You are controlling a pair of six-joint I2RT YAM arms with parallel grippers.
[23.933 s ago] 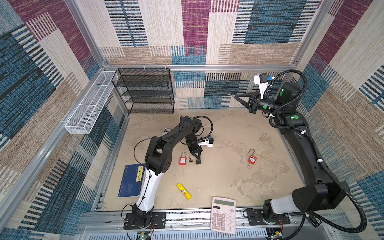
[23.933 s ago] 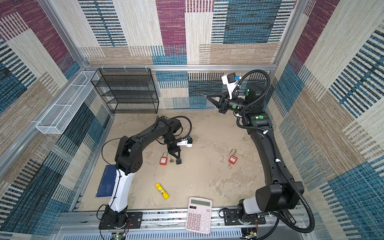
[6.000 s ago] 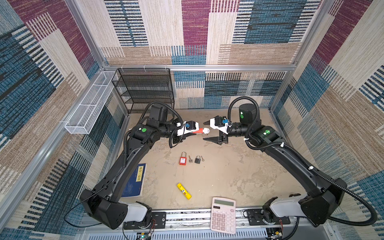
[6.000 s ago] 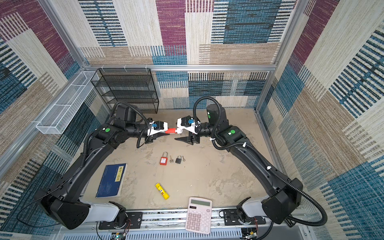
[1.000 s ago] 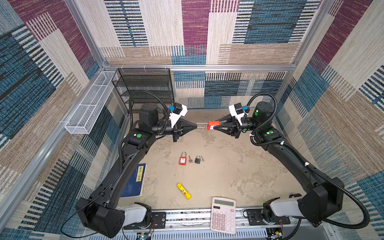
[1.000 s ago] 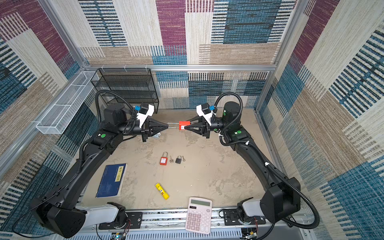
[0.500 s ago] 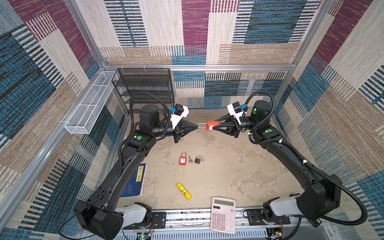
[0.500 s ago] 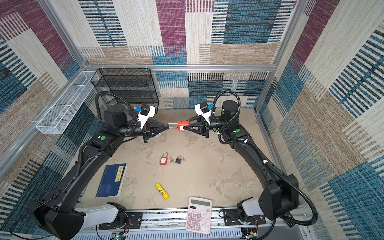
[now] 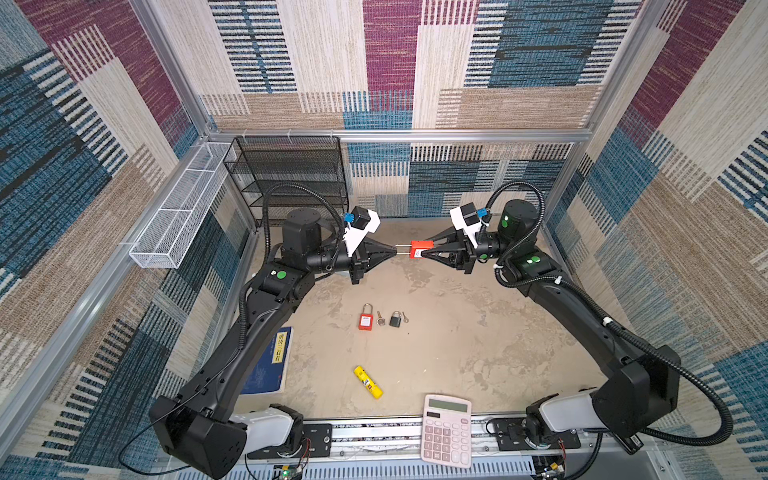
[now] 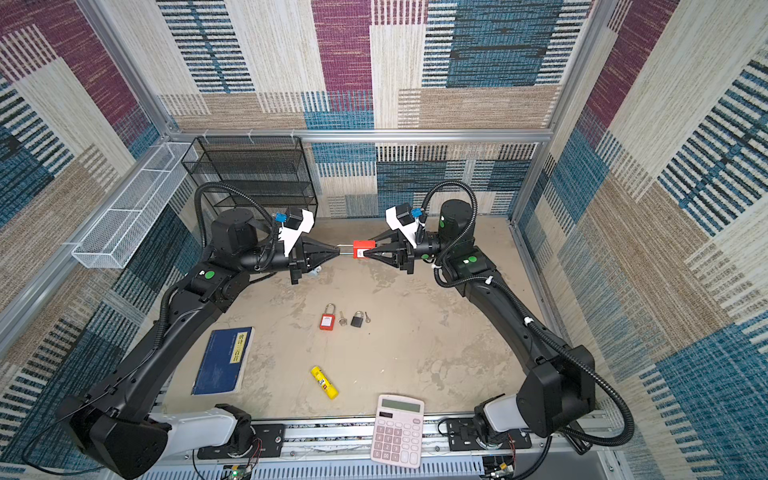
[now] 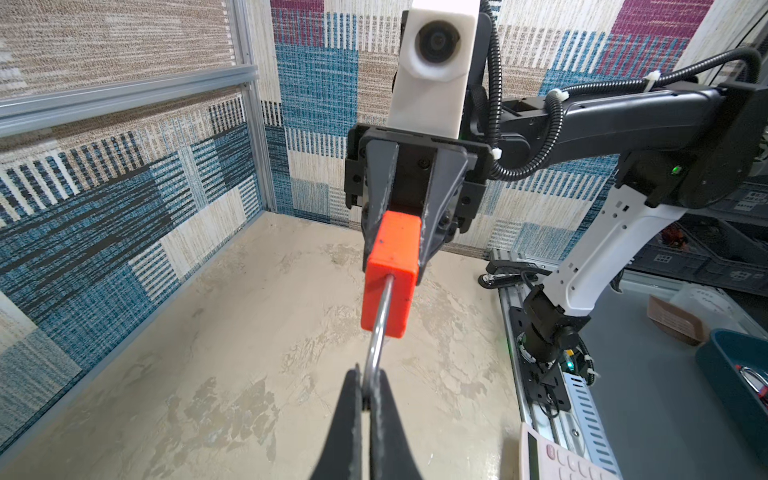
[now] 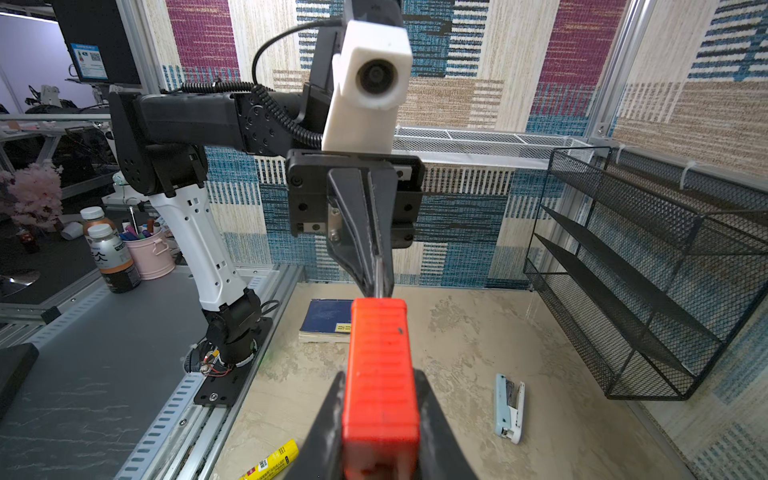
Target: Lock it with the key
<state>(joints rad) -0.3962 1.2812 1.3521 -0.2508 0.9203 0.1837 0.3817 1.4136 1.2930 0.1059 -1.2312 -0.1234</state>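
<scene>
Left gripper [image 9: 392,250]: jaws pressing together, pinching the steel shackle [image 11: 379,332].
Right gripper [image 9: 424,252]: jaws standing narrowly apart, clamping the red body from the right.
Held padlock [image 9: 417,249]: hanging in the air between both grippers, over the far middle of the floor.
Hidden: the keyhole end is sitting between the right jaws; whether the shackle is clicked home cannot be told.
Keys: a silver key [image 9: 380,319] is lying just right of a red floor padlock [image 9: 365,321]; a smaller key [image 9: 404,317] is lying just right of a black padlock [image 9: 395,319].
Writing: the book [image 9: 270,374] at near left is showing a yellow strip of Chinese characters; the red padlocks' white labels and the glue stick [image 9: 368,382] print are too small to read.
Surface: mottled beige floor [image 9: 478,353], with a calculator [image 9: 446,430] straddling its near edge.
Room: patchwork carpet walls are enclosing it; a black mesh rack [image 9: 291,178] is standing far left, a white wire basket [image 9: 174,212] hanging on the left wall.
</scene>
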